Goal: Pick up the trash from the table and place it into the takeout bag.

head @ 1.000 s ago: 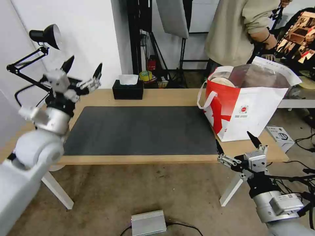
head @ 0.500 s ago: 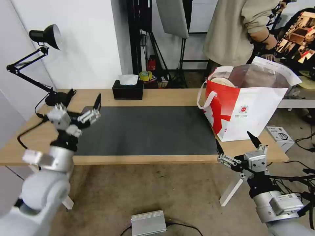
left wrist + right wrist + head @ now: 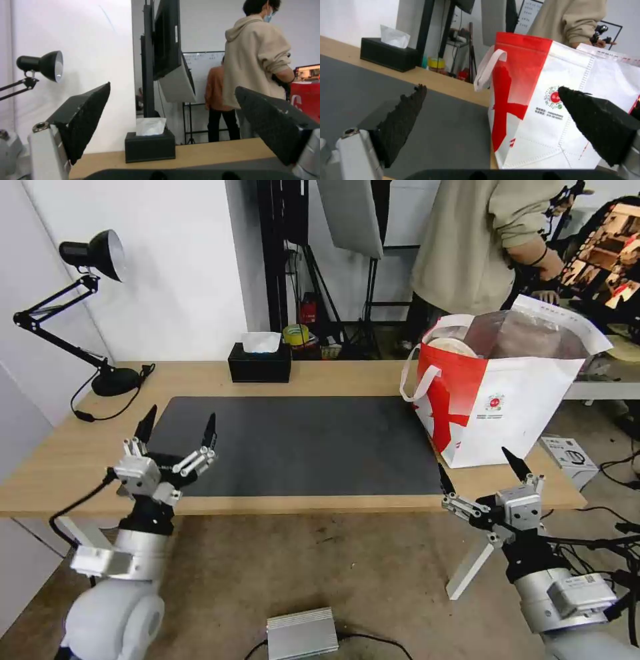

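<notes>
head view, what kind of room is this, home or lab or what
Probably a robotics lab or recording studio, not a home. Behind the table stand black equipment stands and a light panel, cables trail across the bare concrete floor, and a metal box sits there.

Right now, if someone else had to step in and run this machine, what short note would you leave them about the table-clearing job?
Left gripper: open, empty, at the near left edge of the long light-wood table.
Right gripper: open, empty, by the near right corner, in front of the boxy red-and-white takeout bag.
The bag stands upright on the table's right end; a pale round item shows inside its foil-lined top.
The dark grey mat holds no bowl or cup.
Looks done: no trash on the table. The black tissue box at the far edge is not trash.
Left: probably nothing; check the bag's contents.
</notes>
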